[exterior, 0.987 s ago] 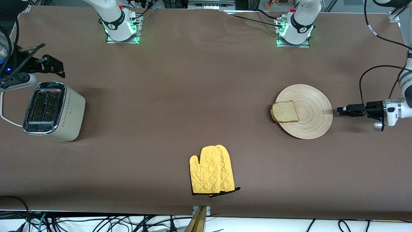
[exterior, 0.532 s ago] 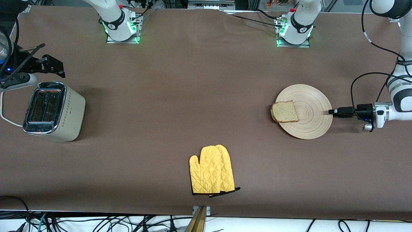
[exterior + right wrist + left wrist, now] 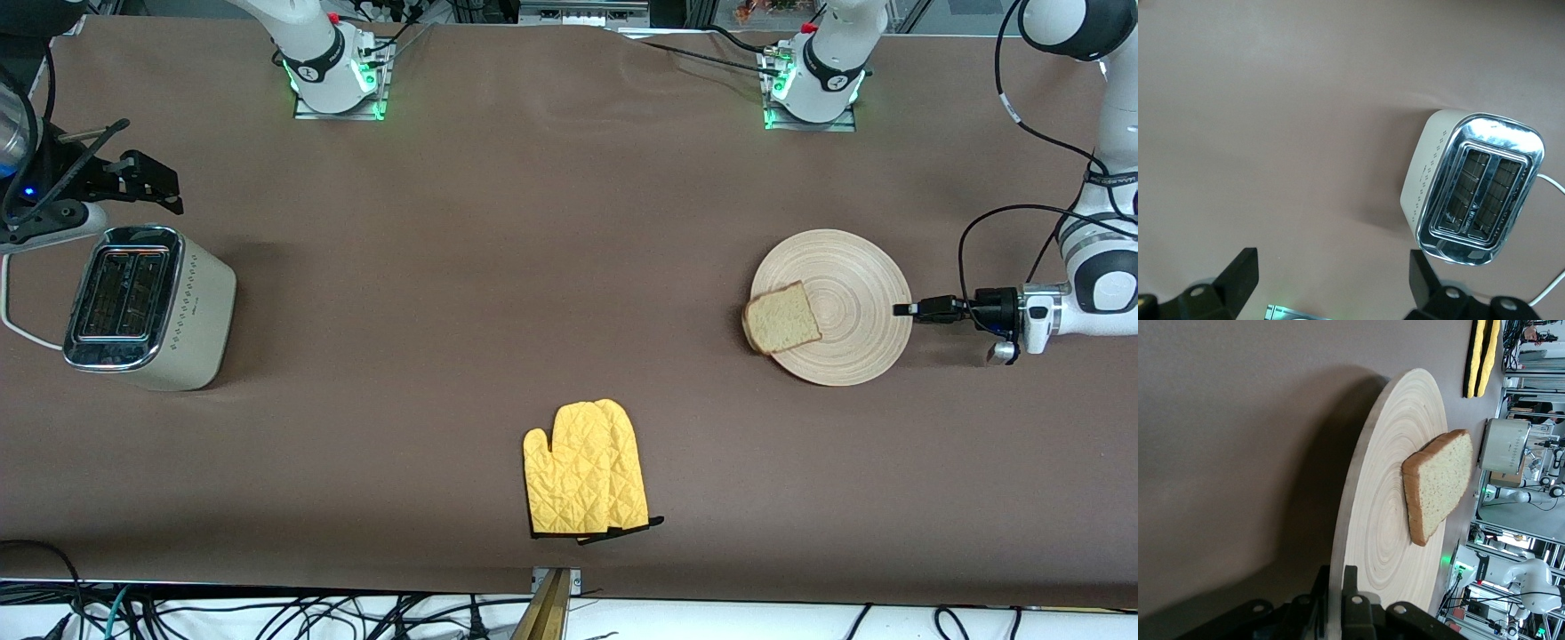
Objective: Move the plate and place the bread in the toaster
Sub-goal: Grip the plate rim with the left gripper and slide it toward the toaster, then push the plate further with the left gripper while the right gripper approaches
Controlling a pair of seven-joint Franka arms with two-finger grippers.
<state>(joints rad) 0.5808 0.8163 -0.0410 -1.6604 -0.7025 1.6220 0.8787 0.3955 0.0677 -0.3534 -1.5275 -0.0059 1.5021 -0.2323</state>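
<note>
The pale wooden plate (image 3: 849,302) lies toward the left arm's end of the table. The bread (image 3: 781,318) sits on its rim, at the side toward the right arm, and overhangs the edge. My left gripper (image 3: 902,309) is shut on the plate's rim at the other side. In the left wrist view the fingers (image 3: 1350,587) clamp the plate (image 3: 1385,520), with the bread (image 3: 1438,483) on it. The toaster (image 3: 147,307) stands at the right arm's end, slots up. My right gripper (image 3: 164,188) waits open and empty over the table beside the toaster (image 3: 1478,190).
A pair of yellow oven mitts (image 3: 582,467) lies near the front edge, mid-table. The toaster's white cord (image 3: 13,311) loops off toward the table's end. The arm bases (image 3: 333,67) stand along the edge farthest from the front camera.
My left gripper moved in toward the plate and closed on its rim. The plate shifted slightly toward the right arm's end and the bread moved with it, turning a little. The right arm stayed put.
</note>
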